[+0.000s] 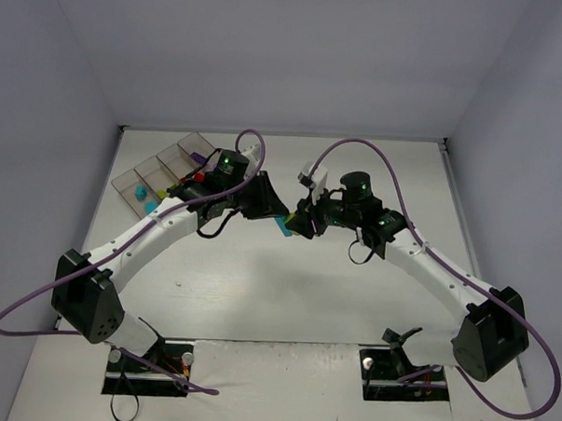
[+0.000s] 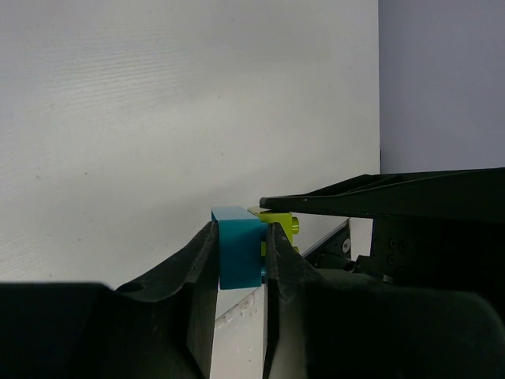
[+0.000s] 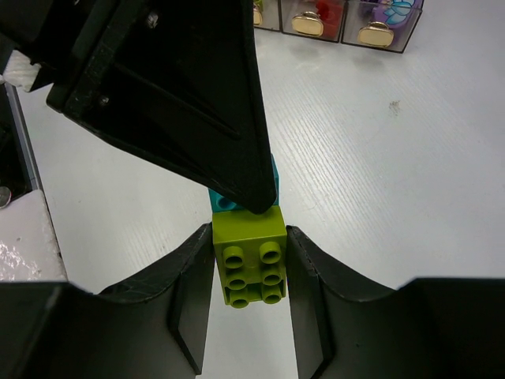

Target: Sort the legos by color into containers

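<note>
A cyan lego (image 2: 239, 245) and a lime green lego (image 3: 250, 253) are stuck together, held off the table between both grippers. My left gripper (image 2: 239, 260) is shut on the cyan lego, which also shows in the top view (image 1: 283, 226). My right gripper (image 3: 250, 237) is shut on the lime lego, whose studs face its camera. In the top view the two grippers meet at mid-table, left (image 1: 277, 216) and right (image 1: 301, 223). The containers (image 1: 155, 168) stand at the far left and hold cyan (image 1: 140, 194), red (image 1: 197, 177) and purple (image 1: 199, 158) legos.
The row of bins shows at the top of the right wrist view (image 3: 339, 20). A purple cable (image 1: 358, 144) loops over each arm. The table's side walls rise left and right. The arm bases sit at the near edge.
</note>
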You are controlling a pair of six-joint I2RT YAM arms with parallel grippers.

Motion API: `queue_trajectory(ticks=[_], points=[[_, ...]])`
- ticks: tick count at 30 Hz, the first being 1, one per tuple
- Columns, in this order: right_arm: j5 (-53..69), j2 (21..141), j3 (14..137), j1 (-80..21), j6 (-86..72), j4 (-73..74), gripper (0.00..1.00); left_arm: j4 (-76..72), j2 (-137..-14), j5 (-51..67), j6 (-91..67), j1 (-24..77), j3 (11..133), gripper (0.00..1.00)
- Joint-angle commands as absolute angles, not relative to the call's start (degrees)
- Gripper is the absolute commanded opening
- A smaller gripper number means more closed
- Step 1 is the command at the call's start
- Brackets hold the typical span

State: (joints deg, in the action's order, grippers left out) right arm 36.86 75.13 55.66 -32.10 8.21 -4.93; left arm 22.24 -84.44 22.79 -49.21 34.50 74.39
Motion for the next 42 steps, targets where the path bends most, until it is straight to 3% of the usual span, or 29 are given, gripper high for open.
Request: queue_trajectory(ticks=[1,21,29,35,42], points=[[34.81,70.93,55.72,-32.43,6.86,-11.25,0.0,22.67,-84.2,21.63,-46.32,35.07,76.2,0.0],[32.78,65.92,53.09,-32.34,3.17,-11.95,0.0,19.32,-80.25,20.05,-43.34,26.82,68.46,0.0],[33.05,66.71,51.86,-32.7,2.11,-11.95,0.0,37.41,-73.3,5.57,-32.62,6.79,72.51,0.0],[33.31,68.64,51.94,-33.31,2.46,-12.48,0.0,35.87,-74.88,5.98,-30.06,-9.29,71.63,0.0],[34.19,70.4,51.94,-34.19,2.46,-13.8,0.0,31.56,-83.75,2.72,-30.15,-13.0,75.14,0.0]])
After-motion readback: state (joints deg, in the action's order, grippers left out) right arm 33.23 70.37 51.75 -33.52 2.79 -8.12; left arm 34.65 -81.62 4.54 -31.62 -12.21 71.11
